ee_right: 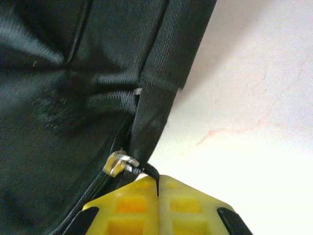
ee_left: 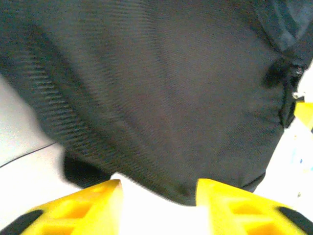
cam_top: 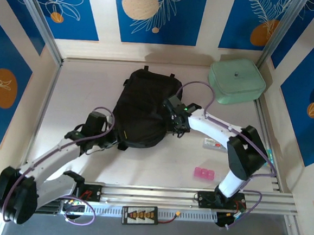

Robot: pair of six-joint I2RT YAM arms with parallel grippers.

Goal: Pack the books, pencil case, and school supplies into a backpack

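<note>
The black backpack [cam_top: 144, 108] lies flat in the middle of the table. My right gripper [cam_top: 176, 124] is at its right edge, shut on the black zip pull [ee_right: 149, 171] beside the clear slider [ee_right: 117, 163]. My left gripper [cam_top: 114, 140] sits at the backpack's lower left edge. Its yellow fingers [ee_left: 93, 203] stand open over bare table, with black fabric [ee_left: 161, 93] just ahead and nothing between them. A pink block [cam_top: 204, 174] and a clear flat packet [cam_top: 213, 145] lie near the right arm. The mint green pencil case [cam_top: 236, 80] rests at the back right. The books are out of view.
A teal piece [cam_top: 272, 157] shows by the right wall behind the right arm's elbow. Walls close the table on three sides, and a metal rail [cam_top: 194, 196] runs along the near edge. Bare table [cam_top: 83, 90] lies left of the backpack.
</note>
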